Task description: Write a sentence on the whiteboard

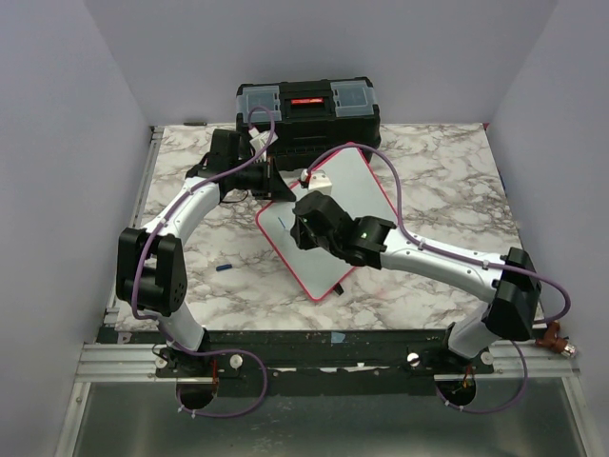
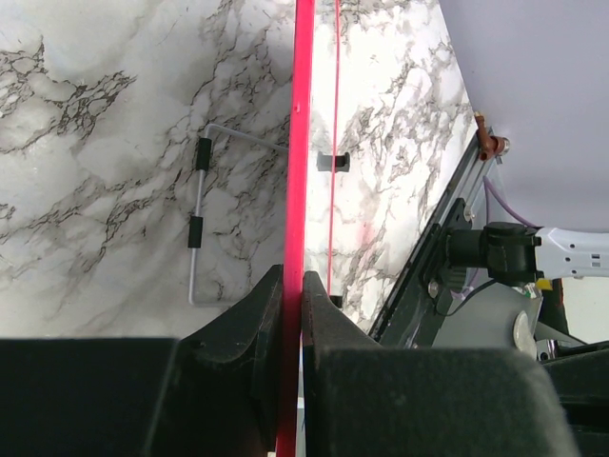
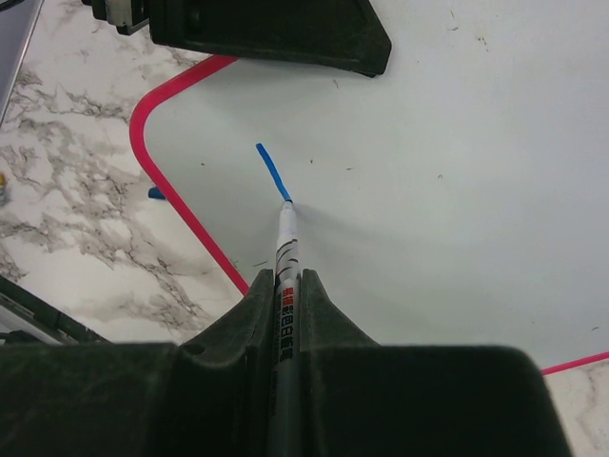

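The whiteboard, white with a thin red rim, lies slanted on the marble table. My left gripper is shut on its far left edge; in the left wrist view the red rim runs straight between the closed jaws of the left gripper. My right gripper hovers over the board's near left part, shut on a white marker. The marker tip touches the whiteboard at the end of one short blue stroke, the only part of the sentence that shows.
A black toolbox with clear lid compartments stands behind the board. A small blue cap lies on the table left of the board, and the cap also shows beside the rim. A bent grey rod shows beside the board's edge.
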`<state>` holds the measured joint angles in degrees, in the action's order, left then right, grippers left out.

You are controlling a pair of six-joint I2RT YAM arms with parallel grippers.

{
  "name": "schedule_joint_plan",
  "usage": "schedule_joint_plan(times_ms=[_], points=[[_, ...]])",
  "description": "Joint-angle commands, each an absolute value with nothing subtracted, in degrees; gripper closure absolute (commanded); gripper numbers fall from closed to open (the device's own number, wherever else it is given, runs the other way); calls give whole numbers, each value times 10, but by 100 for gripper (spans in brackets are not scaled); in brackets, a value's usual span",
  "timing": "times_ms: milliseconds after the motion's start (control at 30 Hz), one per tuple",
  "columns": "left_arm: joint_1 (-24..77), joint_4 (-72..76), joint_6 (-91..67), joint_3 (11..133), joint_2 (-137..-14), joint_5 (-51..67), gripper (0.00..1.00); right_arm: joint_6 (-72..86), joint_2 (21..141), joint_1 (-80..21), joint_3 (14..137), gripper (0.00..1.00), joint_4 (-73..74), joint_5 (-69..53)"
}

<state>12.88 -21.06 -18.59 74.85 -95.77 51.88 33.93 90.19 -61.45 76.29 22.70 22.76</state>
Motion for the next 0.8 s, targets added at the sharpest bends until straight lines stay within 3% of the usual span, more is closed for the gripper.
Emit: schedule_joint_plan(times_ms=[0,767], points=[[133,-198,-174,759,-932,497,100,350,884,-617,762,99,250,218],[135,-200,-172,759,-927,496,100,332,903,-617,806,99,215,297]])
